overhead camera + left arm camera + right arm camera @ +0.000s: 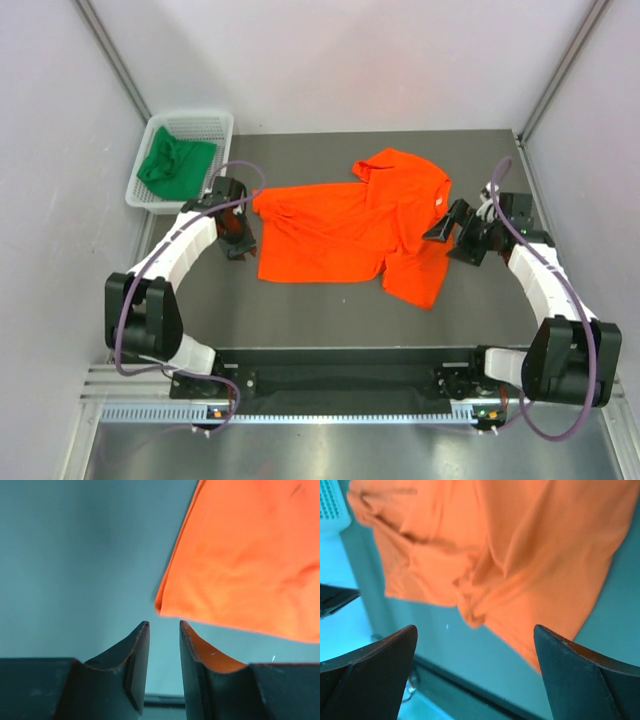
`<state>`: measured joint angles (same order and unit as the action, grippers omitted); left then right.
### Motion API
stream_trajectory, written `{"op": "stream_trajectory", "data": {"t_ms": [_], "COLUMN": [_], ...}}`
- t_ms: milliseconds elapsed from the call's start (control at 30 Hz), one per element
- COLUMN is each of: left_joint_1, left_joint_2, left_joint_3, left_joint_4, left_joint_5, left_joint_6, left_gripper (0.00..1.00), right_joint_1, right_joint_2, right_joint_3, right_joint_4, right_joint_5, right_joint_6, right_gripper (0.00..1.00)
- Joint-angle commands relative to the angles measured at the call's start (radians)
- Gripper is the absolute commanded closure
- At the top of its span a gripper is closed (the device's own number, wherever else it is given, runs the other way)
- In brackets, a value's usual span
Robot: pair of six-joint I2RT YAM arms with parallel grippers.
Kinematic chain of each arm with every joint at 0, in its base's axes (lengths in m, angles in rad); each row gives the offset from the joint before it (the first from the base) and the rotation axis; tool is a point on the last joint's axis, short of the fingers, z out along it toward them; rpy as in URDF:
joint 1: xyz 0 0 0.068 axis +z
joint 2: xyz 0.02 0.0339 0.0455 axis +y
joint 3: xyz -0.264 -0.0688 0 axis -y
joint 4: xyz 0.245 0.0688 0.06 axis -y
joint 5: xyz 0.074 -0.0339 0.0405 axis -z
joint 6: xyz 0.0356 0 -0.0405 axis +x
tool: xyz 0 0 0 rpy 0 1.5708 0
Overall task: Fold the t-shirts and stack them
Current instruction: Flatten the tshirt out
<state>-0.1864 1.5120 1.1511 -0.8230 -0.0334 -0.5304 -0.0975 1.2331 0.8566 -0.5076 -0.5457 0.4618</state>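
Reaching in from the near edge of the dark table [320, 310], the two arms are flanking the orange t-shirt [340, 225], one at each side of it.

The left gripper [240, 243] is hovering at the shirt's left edge. In its wrist view its fingers [137, 650] are standing slightly apart with a narrow gap and nothing between them. A corner of the orange cloth [250, 555] is lying just beyond the tips and off to their right, outside the gap.

The right gripper [442, 232] is sitting at the shirt's right edge. Its fingers [570, 665] are spreading wide and gripping nothing. The cloth [510, 545] is filling the view ahead of them, with a bunched ridge running down toward the open span.

The orange shirt itself is lying mid-table, bright and plain, mostly flat but rumpled. Its broad body is stretching toward the left arm, a creased part is rising at the far right, and a loose flap is reaching toward the near edge at lower right. Shallow folds are crossing its middle.

Farther back, at the far left corner, the dark green t-shirt [175, 165] is lying crumpled in a heap inside the white mesh basket [215, 117], well apart from both grippers and from the orange shirt.
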Motion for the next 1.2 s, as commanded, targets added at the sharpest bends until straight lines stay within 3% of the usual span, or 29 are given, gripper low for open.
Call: {"op": "stream_trajectory", "data": {"t_ms": [0,200,400,600,867,1167], "left_joint_1": [-0.002,0.001,0.001,0.013,0.056,0.076], "left_joint_2": [-0.088,-0.160,-0.208,-0.222,-0.161,-0.092], "left_joint_3": [-0.100,-0.307,-0.404,-0.456,-0.484,-0.502], "left_joint_4": [0.050,0.215,0.314,0.370,0.426,0.482], "left_joint_5": [0.072,0.165,0.124,0.073,0.107,0.155], "left_joint_6": [-0.115,-0.291,-0.402,-0.462,-0.516,-0.537], "left_gripper": [0.64,0.49,0.45,0.45,0.47,0.56], "right_joint_1": [-0.001,0.005,0.005,0.008,0.013,0.015], "right_joint_2": [-0.047,-0.132,-0.214,-0.267,-0.297,-0.253], "right_joint_3": [-0.088,-0.103,-0.129,-0.172,-0.235,-0.242], "right_joint_4": [0.025,-0.133,-0.161,-0.180,-0.204,-0.207], "right_joint_5": [-0.151,-0.034,-0.034,-0.008,0.122,0.203], "right_joint_6": [0.086,-0.009,0.008,0.032,0.103,0.140], "right_gripper": [0.00,0.01,0.02,0.04,0.12,0.15]}}
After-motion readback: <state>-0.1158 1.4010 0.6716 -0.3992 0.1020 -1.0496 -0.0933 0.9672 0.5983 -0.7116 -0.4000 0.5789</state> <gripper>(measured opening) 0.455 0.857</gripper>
